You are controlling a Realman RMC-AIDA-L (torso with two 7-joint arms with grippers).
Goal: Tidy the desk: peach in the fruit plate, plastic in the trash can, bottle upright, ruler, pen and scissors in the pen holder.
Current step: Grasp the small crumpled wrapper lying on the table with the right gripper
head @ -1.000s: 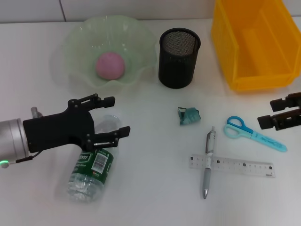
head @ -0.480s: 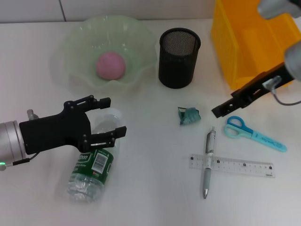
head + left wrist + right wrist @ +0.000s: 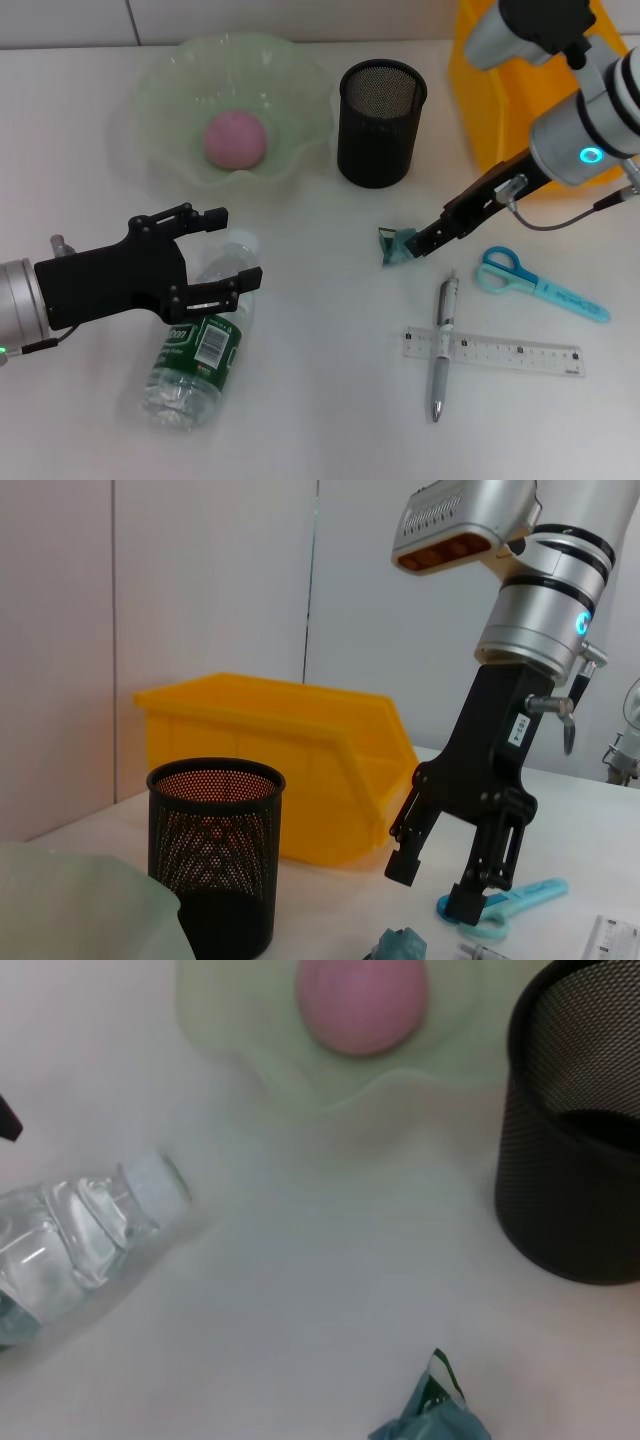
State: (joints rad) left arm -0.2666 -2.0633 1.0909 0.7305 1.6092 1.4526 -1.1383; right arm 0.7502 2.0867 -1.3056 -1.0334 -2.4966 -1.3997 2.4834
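The pink peach rests in the pale green fruit plate. The bottle lies on its side on the desk. My left gripper is open, its fingers on either side of the bottle's capped end. My right gripper hangs open just above the teal plastic, seen also from the left wrist as the right gripper over the plastic. Scissors, pen and ruler lie at the front right, the pen crossing the ruler. The pen holder stands empty.
The yellow trash can stands at the back right, behind my right arm. The pen holder sits between it and the fruit plate. The right wrist view shows the bottle, the peach and the pen holder.
My right arm has swung in from the right edge to hover over the plastic. My left gripper has barely moved.
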